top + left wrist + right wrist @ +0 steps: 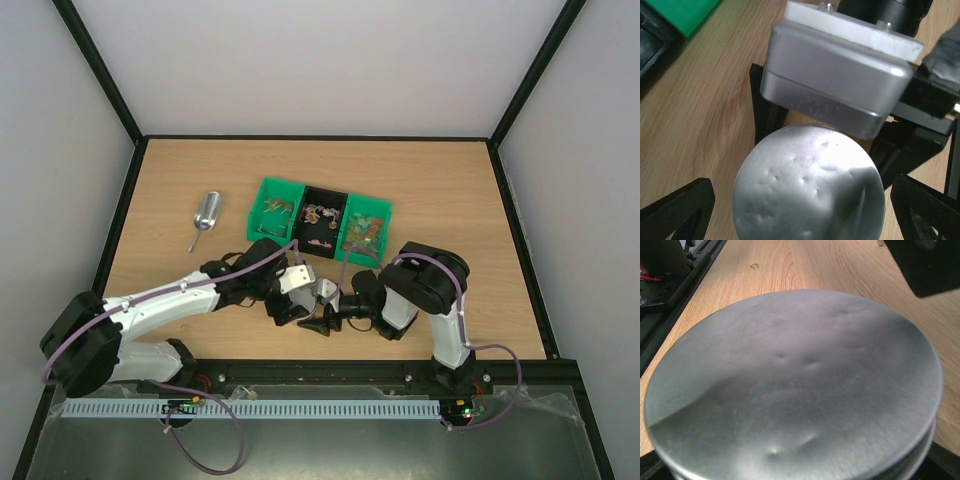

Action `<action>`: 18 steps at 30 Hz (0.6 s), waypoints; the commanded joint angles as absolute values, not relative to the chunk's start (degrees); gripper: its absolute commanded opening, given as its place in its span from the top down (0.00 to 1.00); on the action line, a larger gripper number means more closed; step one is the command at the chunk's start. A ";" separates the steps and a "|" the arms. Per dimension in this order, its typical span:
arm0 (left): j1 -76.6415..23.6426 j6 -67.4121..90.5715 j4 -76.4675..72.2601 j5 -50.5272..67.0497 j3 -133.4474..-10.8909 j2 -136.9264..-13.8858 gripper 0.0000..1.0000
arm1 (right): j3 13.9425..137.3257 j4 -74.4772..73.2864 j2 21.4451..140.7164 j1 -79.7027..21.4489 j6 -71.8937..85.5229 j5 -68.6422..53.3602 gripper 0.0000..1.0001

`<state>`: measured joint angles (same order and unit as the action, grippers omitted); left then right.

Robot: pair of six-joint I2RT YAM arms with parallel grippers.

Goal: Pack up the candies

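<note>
The candies (318,214) lie as small mixed-colour sweets in three bins at the table's middle. A round dented metal lid fills the left wrist view (807,185) and the right wrist view (790,385); the jar under it is hidden. My left gripper (805,212) is over the lid, its black fingers (680,210) standing open on either side with wood showing between. My right gripper (338,318) comes from the right side, its fingers (765,115) hugging what sits under the lid. Both grippers meet low, near the table's front (312,310).
Two green bins (264,186) (386,210) flank a black bin (326,191). A metal scoop (205,216) lies on the wood to their left. The right arm's silver camera box (835,85) hangs close behind the lid. A black rail (320,372) runs along the near edge.
</note>
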<state>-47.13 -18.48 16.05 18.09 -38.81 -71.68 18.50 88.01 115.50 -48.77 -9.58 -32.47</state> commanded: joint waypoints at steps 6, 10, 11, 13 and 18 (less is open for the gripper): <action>-50.08 -12.49 10.81 14.00 -37.05 -74.48 0.01 | 18.55 85.03 116.80 -48.96 -8.96 -31.42 0.64; -50.44 -12.27 10.82 11.61 -37.23 -74.91 0.01 | 18.61 84.99 116.81 -48.95 -9.03 -31.42 0.63; -50.50 -12.44 10.83 10.93 -37.29 -75.04 0.01 | 18.60 84.99 116.83 -48.91 -9.02 -31.46 0.64; -50.66 -13.14 11.23 10.06 -37.63 -75.70 0.03 | 18.55 84.99 116.81 -48.91 -9.01 -31.54 0.64; -50.83 -14.34 13.01 8.53 -38.20 -77.22 0.10 | 18.55 84.95 116.81 -48.94 -9.13 -31.55 0.64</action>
